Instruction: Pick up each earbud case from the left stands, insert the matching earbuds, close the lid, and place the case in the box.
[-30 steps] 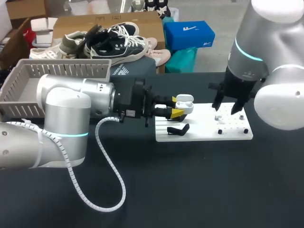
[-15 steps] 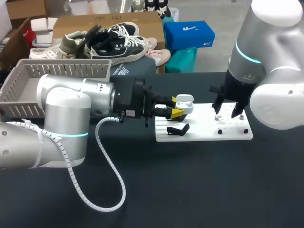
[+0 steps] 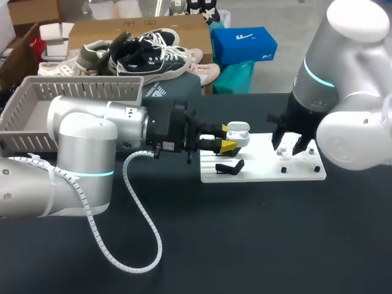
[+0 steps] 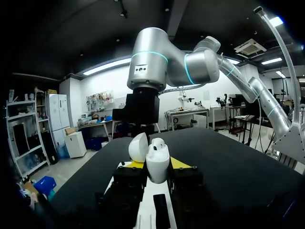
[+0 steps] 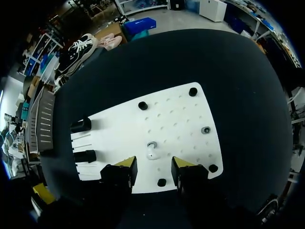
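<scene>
Left tool (image 4: pixel 152 164) gripped the white earbud case (image 4: pixel 156 156) from both sides, its lid open, above the stand end of the white board (image 5: pixel 176 114) on my bench (image 3: pixel 245 233). Farther along, my right tool (image 5: pixel 153 165) hung open over the board, one earbud (image 5: pixel 151 150) just ahead of its fingers.

White earbud case (image 3: pixel 237 133); white board (image 3: pixel 257 165), black stands (image 3: pixel 231 166); black table (image 3: pixel 257 245); left tool (image 4: pixel 157 164) yellow-tipped; grey slatted basket (image 3: pixel 79 82).
</scene>
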Controlling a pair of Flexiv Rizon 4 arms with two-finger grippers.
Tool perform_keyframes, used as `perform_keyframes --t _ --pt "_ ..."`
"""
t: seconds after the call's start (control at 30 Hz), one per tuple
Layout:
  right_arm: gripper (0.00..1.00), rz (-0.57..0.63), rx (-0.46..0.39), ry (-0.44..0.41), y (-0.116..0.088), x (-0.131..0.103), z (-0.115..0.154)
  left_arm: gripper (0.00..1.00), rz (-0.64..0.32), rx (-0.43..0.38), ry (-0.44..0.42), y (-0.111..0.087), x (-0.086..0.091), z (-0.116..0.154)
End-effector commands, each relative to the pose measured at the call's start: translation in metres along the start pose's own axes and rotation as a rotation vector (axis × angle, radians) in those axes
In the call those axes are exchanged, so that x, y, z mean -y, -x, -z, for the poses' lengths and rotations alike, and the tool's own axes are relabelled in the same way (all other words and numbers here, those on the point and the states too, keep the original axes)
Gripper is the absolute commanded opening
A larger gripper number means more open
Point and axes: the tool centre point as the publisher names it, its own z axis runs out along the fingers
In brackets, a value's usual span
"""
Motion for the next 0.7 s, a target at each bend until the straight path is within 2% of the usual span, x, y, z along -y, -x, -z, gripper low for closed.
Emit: perform_keyframes --t 0.03,0.3,0.4,0.6,0.7 --pt "0.44 -0.004 -0.008 0.001 0.003 0.000 -0.004 0.00 -0.002 0.001 0.007 0.000 0.002 0.000" --pt "0.39 -0.018 -0.024 0.008 0.006 -0.001 -0.011 0.00 -0.002 0.001 0.007 0.000 0.002 0.000" --pt "0.34 -0.022 -0.028 0.011 0.006 -0.001 -0.012 0.00 -0.002 0.001 0.007 0.000 0.002 0.000" --pt "0.33 -0.024 -0.032 0.012 0.007 -0.003 -0.014 0.00 -0.002 0.001 0.007 0.000 0.002 0.000" --pt "0.27 -0.024 -0.032 0.013 0.008 -0.003 -0.014 0.00 -0.002 0.001 0.007 0.000 0.002 0.000"
